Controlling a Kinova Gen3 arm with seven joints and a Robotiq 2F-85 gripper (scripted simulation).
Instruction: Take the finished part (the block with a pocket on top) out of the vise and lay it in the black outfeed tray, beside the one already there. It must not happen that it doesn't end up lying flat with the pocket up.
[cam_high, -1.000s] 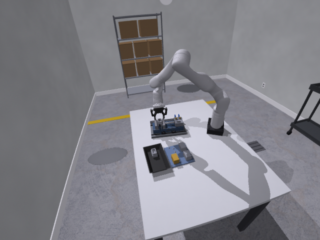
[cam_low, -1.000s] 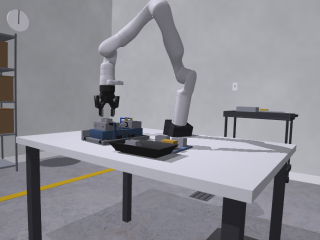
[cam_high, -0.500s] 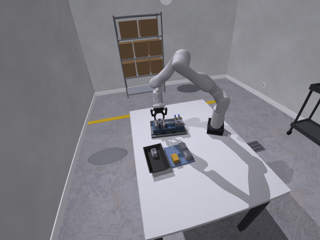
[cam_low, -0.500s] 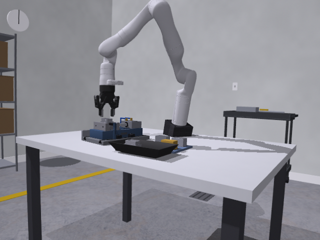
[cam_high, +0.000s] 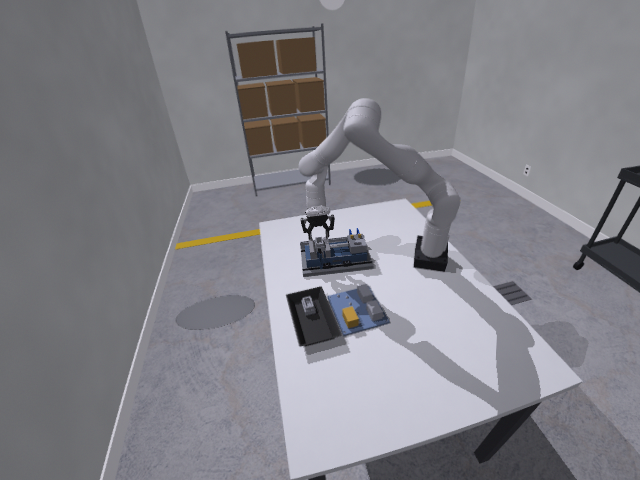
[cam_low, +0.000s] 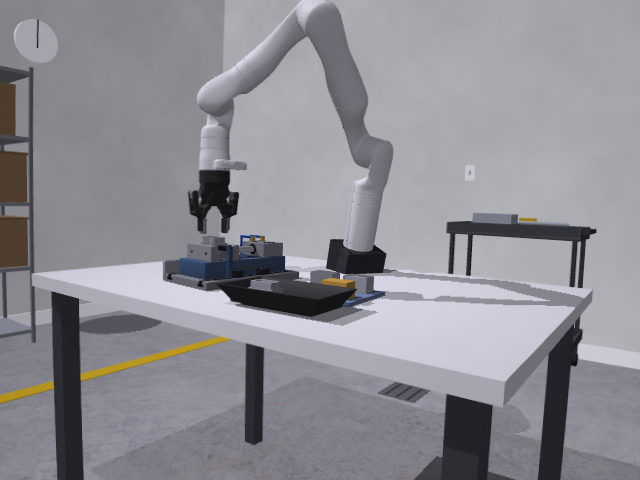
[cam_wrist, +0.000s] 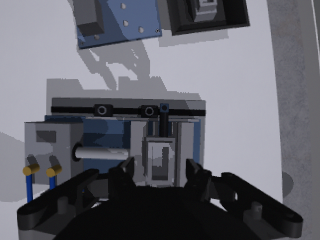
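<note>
The finished part (cam_wrist: 160, 159), a grey block with a pocket on top, sits between the jaws of the blue vise (cam_high: 336, 252). It also shows in the side view (cam_low: 212, 239). My gripper (cam_low: 212, 225) hangs straight above the part with its fingers open, one on each side, a little above the block's top. In the wrist view the two fingertips frame the part without touching it. The black outfeed tray (cam_high: 313, 315) lies in front of the vise and holds one grey pocketed block (cam_high: 309, 306) at its far end.
A blue fixture plate (cam_high: 361, 310) with a yellow block (cam_high: 351, 316) and grey blocks lies right of the tray. The vise's grey actuator block with two blue hoses sits at its end. The arm's base (cam_high: 430, 255) stands right of the vise.
</note>
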